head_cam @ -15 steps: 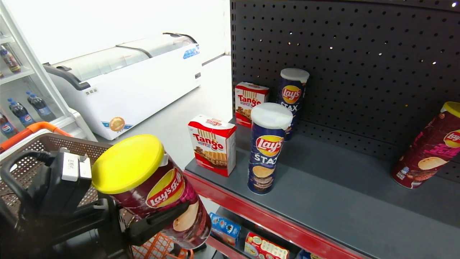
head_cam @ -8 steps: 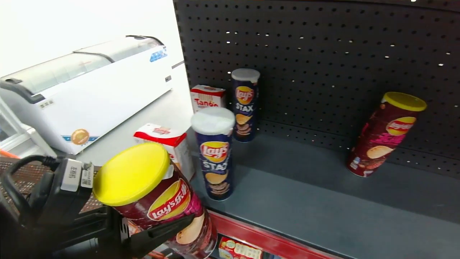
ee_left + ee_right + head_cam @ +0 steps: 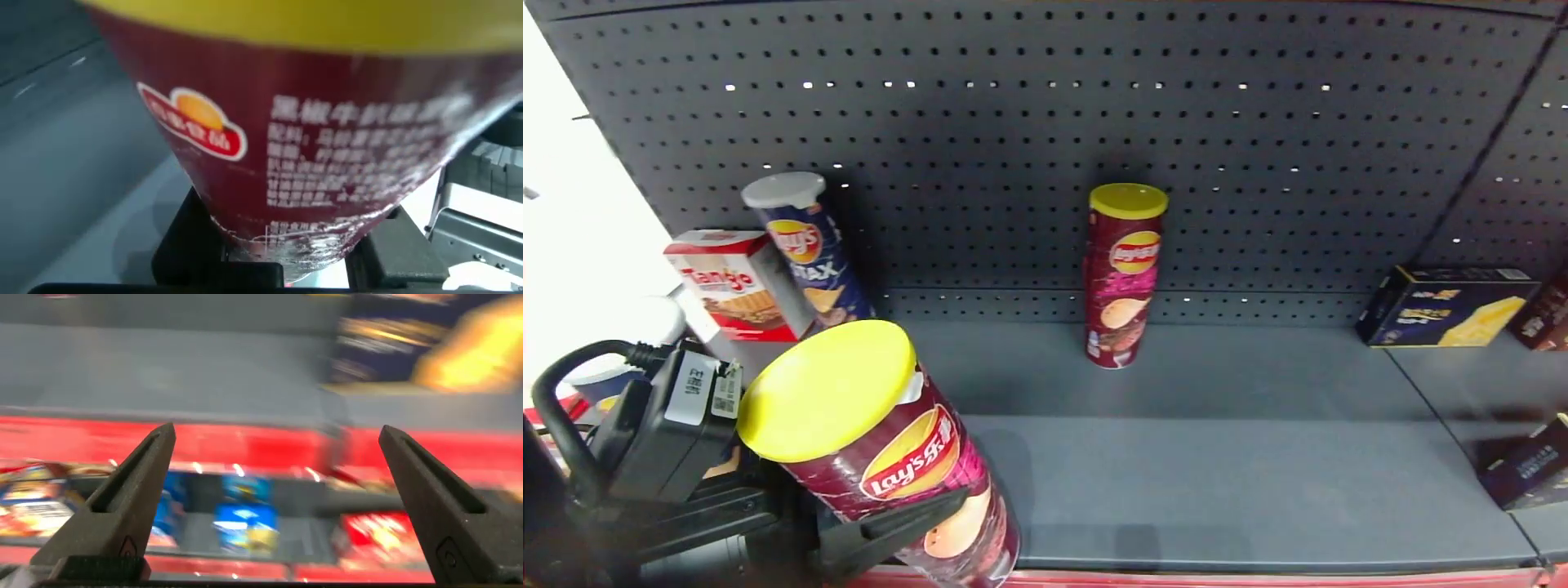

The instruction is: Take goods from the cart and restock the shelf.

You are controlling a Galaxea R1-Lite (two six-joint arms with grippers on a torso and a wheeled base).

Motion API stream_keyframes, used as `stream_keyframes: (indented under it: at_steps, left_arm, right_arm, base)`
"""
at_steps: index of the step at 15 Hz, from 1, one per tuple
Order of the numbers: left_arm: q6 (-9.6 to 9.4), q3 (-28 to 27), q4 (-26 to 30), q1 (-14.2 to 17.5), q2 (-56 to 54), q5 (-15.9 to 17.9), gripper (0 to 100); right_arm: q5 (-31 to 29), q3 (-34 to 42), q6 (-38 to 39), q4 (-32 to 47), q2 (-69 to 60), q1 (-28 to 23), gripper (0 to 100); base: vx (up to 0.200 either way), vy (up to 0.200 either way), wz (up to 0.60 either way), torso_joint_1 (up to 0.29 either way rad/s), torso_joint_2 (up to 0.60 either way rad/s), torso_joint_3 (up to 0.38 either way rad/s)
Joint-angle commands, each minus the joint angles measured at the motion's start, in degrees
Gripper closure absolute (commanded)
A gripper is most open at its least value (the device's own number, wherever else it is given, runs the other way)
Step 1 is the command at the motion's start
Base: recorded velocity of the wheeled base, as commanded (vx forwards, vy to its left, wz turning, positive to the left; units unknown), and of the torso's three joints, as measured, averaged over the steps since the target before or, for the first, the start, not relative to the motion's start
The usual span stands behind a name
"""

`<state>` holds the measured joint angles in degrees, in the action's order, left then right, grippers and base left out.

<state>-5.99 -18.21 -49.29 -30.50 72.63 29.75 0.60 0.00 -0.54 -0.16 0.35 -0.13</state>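
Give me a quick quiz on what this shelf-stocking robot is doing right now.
1. True or false: the left gripper holds a can with a yellow lid.
2. What stands in the middle of the shelf, near its back panel? A) blue can B) maroon can C) wafer box
3. Fill in: the right gripper is ____ (open or shut).

Key: 1 true; 2 B; 3 open.

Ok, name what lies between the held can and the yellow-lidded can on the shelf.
Bare shelf, from held can to standing can, in the head view.
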Motion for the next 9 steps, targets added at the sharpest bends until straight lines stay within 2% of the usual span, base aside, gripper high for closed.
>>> stream_keyframes:
  at_steps: [1,9]
  left_arm:
    - [0.01,0.02,-0.02,0.27,-0.03,-0.04,100]
    - [0.36,1.87,0.42,0.62,-3.46,-0.74,100]
  right_arm:
    - [0.02,0.00,0.01,-0.02,0.00,0.05,0]
    - [0.02,0.00,-0.34,-0.02,0.00,-0.04,0]
  base:
    - [0.000,0.000,0.00,0.000,0.00,0.000]
    - [0.000,0.000,0.00,0.000,0.00,0.000]
